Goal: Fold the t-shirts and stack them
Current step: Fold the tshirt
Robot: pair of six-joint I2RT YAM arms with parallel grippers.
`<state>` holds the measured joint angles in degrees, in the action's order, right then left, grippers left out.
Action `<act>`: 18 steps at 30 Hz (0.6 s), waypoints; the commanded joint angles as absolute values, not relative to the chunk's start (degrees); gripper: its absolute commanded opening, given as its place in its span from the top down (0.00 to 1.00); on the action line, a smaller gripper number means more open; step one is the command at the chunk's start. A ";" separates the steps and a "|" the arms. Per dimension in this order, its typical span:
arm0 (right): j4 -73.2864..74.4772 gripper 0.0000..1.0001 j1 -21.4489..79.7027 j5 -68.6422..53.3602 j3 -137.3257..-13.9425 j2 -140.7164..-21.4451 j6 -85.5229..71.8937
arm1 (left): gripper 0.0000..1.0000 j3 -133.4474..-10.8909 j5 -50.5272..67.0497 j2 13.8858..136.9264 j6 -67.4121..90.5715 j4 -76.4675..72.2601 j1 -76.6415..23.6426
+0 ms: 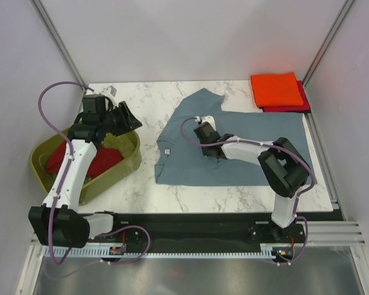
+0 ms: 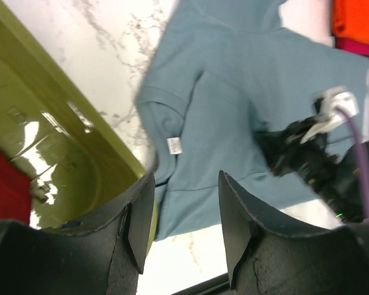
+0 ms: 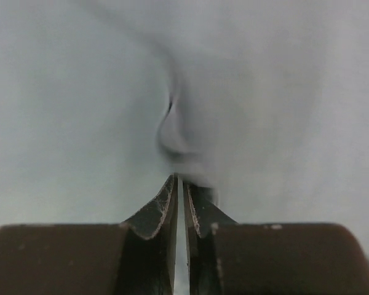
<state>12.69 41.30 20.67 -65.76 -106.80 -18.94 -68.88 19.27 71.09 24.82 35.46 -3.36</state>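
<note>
Jaws pinched on the soft slate blue-grey t-shirt (image 1: 184, 160) mid-worktop (image 1: 141, 104), the right gripper (image 3: 179, 181) should lift gently, one layer only; the left gripper (image 2: 186, 184) hangs wide, empty.

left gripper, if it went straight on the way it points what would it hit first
Probably the blue-grey t-shirt, near its white tag: that cloth shows between the open jaws of the left gripper. Depth is unclear.

Close on blue-grey t-shirt (image 3: 80, 110), small pucker pinched between nearly touching tips of right tool (image 3: 179, 183)
</note>
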 commanded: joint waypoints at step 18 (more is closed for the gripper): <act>26.28 0.82 29.10 27.60 -58.55 -86.94 -34.01 | 0.72 -69.26 1.05 75.14 25.22 40.08 -36.29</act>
<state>21.47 31.31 25.65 -60.29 -91.53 -31.07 -70.24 2.37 72.40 22.48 41.41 -32.49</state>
